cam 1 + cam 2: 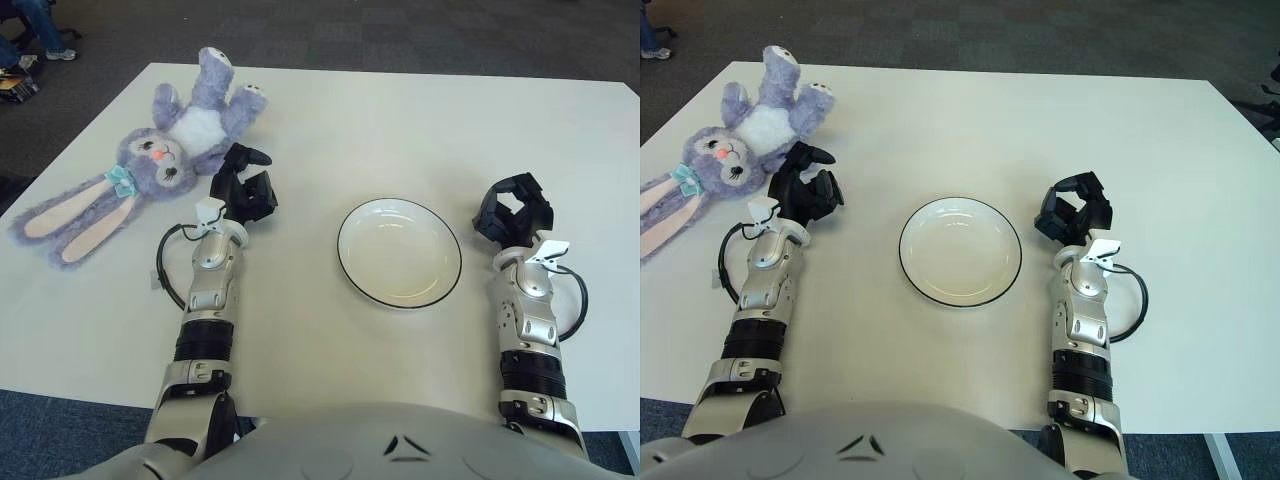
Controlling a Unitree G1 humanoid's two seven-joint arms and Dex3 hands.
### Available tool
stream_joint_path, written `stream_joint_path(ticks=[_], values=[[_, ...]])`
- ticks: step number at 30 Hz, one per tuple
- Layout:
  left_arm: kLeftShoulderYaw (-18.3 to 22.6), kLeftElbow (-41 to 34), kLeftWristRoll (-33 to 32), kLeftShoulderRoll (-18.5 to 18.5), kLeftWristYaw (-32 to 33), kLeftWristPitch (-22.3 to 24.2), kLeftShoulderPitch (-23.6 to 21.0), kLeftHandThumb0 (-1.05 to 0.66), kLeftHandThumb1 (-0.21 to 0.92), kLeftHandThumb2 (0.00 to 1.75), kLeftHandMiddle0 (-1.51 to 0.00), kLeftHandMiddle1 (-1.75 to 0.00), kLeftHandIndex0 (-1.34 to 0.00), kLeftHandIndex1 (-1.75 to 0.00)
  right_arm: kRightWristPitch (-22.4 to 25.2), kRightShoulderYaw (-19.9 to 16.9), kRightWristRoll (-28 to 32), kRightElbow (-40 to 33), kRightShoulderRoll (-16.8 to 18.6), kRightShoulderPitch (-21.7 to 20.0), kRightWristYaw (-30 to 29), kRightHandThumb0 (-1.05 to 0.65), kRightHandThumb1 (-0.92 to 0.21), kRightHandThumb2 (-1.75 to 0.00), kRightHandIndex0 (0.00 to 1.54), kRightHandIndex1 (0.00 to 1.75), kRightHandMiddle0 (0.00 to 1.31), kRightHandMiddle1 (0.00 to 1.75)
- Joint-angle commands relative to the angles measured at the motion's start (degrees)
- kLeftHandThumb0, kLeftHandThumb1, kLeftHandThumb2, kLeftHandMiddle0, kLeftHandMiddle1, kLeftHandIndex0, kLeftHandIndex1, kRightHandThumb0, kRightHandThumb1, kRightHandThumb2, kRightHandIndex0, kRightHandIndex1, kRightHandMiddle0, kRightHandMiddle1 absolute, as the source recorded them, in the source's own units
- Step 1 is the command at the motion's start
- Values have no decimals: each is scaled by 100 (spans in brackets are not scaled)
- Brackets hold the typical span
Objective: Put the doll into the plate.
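Observation:
A purple and white plush bunny doll [170,140] lies on its back at the far left of the white table, its long ears [70,225] pointing toward the left edge. A white plate [399,252] with a dark rim sits at the table's middle, holding nothing. My left hand [243,187] is just right of the doll's head, close to it, with fingers relaxed and holding nothing. My right hand [513,209] shows right of the plate, fingers loosely curled and holding nothing.
The white table [400,120] stretches far behind the plate. Dark carpet surrounds it. A person's feet [40,40] and some items show on the floor beyond the far left corner.

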Motion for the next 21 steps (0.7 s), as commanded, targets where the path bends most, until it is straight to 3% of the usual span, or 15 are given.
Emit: stream_joint_path(ticks=[1, 10, 16, 21], values=[[-7, 108, 108, -17, 95, -196, 122, -41, 55, 102, -108, -175, -43, -175, 48, -25, 16, 170, 124, 289, -40, -46, -40, -122, 115, 175, 55, 175], [-35, 469, 636, 12, 466, -1220, 73, -41, 56, 102, -109, -175, -43, -175, 51, -22, 11, 196, 125, 273, -67, -46, -40, -122, 115, 175, 55, 175], [-35, 811, 1481, 159, 1203, -2066, -9, -41, 56, 101, -108, -175, -43, -175, 70, -33, 33, 219, 135, 249, -81, -46, -40, -122, 115, 175, 55, 175], [-7, 787, 2109, 280, 1827, -2421, 6, -41, 57, 100, -109, -175, -42, -175, 80, -37, 31, 235, 130, 236, -84, -46, -40, -121, 115, 175, 55, 175]])
